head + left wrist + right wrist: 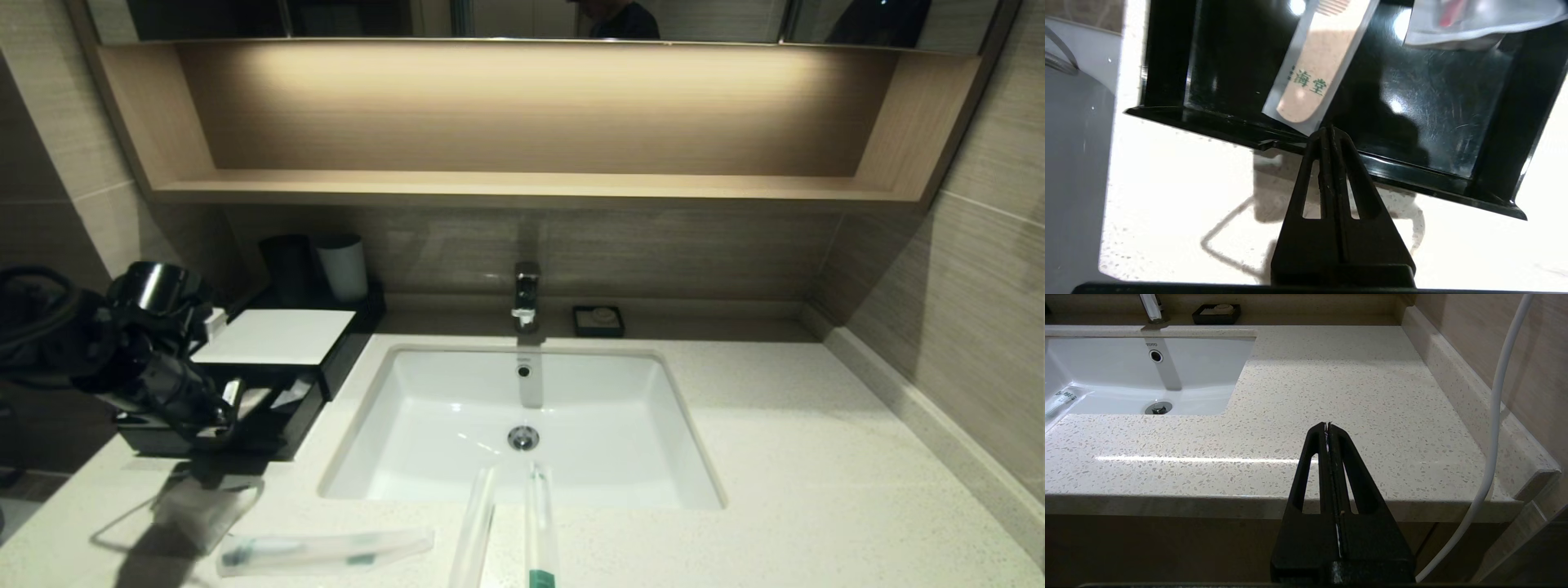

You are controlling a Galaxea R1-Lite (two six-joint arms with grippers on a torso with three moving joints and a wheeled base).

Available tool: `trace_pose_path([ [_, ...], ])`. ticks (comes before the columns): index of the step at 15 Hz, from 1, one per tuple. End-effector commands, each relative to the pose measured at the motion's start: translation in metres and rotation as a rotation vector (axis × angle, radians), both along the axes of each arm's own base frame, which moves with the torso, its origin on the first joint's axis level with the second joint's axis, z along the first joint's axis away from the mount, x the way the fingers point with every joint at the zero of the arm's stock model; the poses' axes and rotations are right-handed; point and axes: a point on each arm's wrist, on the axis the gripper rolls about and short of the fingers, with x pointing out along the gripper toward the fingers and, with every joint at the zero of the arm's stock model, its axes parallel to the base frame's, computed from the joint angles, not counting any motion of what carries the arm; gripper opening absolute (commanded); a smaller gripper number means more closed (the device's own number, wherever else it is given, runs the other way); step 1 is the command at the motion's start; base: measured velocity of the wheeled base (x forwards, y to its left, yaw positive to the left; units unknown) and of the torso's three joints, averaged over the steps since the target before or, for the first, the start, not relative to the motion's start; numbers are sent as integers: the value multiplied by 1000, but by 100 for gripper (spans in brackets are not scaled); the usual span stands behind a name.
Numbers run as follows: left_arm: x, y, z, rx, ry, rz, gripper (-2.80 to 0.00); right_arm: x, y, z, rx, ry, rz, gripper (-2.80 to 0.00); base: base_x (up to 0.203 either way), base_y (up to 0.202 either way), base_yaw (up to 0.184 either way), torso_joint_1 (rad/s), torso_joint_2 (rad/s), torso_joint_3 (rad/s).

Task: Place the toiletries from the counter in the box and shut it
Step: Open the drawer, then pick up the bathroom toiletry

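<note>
I am looking down at a pale speckled bathroom counter [816, 457] with a white rectangular sink [522, 425] set into its middle. To the right of the sink the counter runs flat out to a raised lip against the tiled wall. A small dark soap dish [598, 320] sits at the back, just right of the tap [526, 294].

My left gripper [1329, 130] hangs at the front rim of the black box [1412, 163], on the counter left of the sink. Its two fingers are pressed together with nothing between them, tips just at the box's low front wall. The box is a shallow glossy black tray with raised edges; its white lid [277, 336] is slid back, leaving the front part open. Behind it stand a dark cup [286, 265] and a white cup [343, 265].

Inside the box lies a comb in a clear sleeve [1314, 69], tan with green characters, one end near the front wall. A second clear packet [1474, 20] with something red in it lies at a far corner.

Three wrapped items are on the counter's front edge: a wrapped toothbrush [326, 551] lying flat left of the sink, and two long sleeves, left sleeve [473, 531] and right sleeve [540, 531], overhanging the sink's front rim.

My right gripper [1327, 426] is parked off the counter's front edge, right of the sink, fingers together and holding nothing. A white cable [1498, 416] runs beside it.
</note>
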Motion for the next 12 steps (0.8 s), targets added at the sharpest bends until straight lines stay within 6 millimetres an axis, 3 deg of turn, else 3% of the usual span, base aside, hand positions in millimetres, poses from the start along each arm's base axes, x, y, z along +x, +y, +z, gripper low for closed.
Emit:
trace_pose_path([
  [1,-11,-1,23,10,-75,2,-280,0,0,-1,0,2,0,-280,0,0,0,0,0,0],
  [8,-61,-12,86,32,-293,-24,-280,0,0,-1,-1,2,0,-280,0,0,0,0,0,0],
  [12,-108,-26,96,91,-347,-137,-280,0,0,-1,0,2,0,-280,0,0,0,0,0,0],
])
